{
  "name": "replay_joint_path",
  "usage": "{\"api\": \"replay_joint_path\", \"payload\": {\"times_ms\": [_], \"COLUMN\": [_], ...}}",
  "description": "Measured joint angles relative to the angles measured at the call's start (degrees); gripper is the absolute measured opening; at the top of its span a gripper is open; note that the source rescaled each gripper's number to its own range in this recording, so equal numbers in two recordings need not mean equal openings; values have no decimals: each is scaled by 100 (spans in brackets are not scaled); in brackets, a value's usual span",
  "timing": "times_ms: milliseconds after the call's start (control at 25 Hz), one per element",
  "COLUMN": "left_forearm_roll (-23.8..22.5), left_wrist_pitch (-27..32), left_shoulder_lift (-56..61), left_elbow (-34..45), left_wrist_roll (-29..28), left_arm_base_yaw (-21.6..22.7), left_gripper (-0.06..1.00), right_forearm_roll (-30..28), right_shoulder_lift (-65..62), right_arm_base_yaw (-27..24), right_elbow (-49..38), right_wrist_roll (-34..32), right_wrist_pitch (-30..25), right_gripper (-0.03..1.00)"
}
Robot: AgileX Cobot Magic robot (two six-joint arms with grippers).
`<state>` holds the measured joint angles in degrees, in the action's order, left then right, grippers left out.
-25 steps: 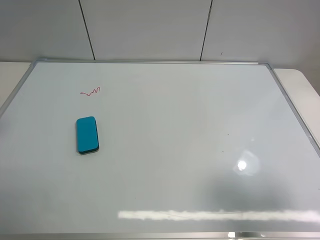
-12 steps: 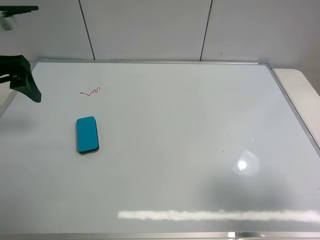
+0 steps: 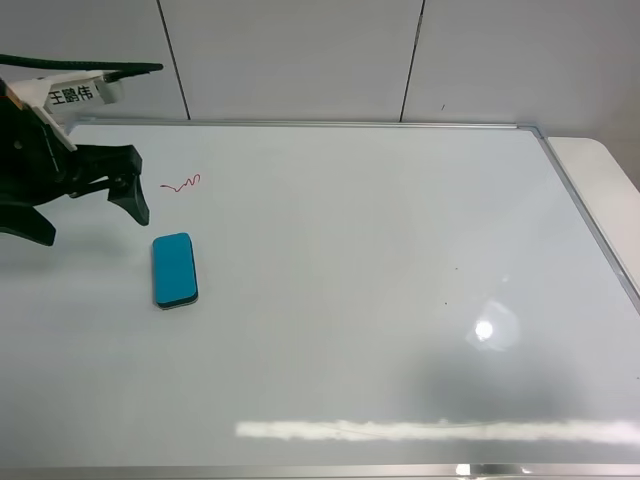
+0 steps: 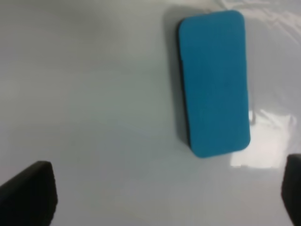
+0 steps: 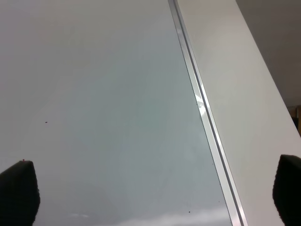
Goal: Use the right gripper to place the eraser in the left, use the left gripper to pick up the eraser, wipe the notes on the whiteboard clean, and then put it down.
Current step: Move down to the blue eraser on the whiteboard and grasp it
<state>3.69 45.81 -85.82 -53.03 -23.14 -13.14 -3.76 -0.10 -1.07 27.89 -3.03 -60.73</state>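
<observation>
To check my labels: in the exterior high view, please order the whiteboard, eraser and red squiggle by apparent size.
1. whiteboard, largest
2. teal eraser
3. red squiggle, smallest, though it lies somewhat farther from the camera

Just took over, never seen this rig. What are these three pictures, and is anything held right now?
The wide picture is from a camera mounted high, looking down on a whiteboard. On it lie a teal eraser and a small red scribble, the notes. The black arm at left carries the left gripper, jaws open, holding nothing. The other two pictures come from wrist cameras: one looks past the left jaws at the eraser; the other shows the right gripper, jaws open and empty too, near the board's metal edge.
</observation>
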Motion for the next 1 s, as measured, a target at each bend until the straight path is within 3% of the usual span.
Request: {"api": "replay_joint_path", "payload": {"times_ms": [520,1000], "left_forearm_roll": [-86,-518], "left_wrist_pitch": [-727,-594], "left_shoulder_lift": [-1110,-1678], "left_elbow": [-33,-565], "left_wrist_roll": [-296,-994], "left_arm_base_yaw": [-267,-987], "left_gripper": [90,89], "right_forearm_roll": [0,-97], "right_shoulder_lift": [0,0], "right_arm_base_yaw": [0,0], "right_elbow": [0,0], "right_wrist_roll": [0,-102], "right_wrist_pitch": [0,0], "right_gripper": [100,100]}}
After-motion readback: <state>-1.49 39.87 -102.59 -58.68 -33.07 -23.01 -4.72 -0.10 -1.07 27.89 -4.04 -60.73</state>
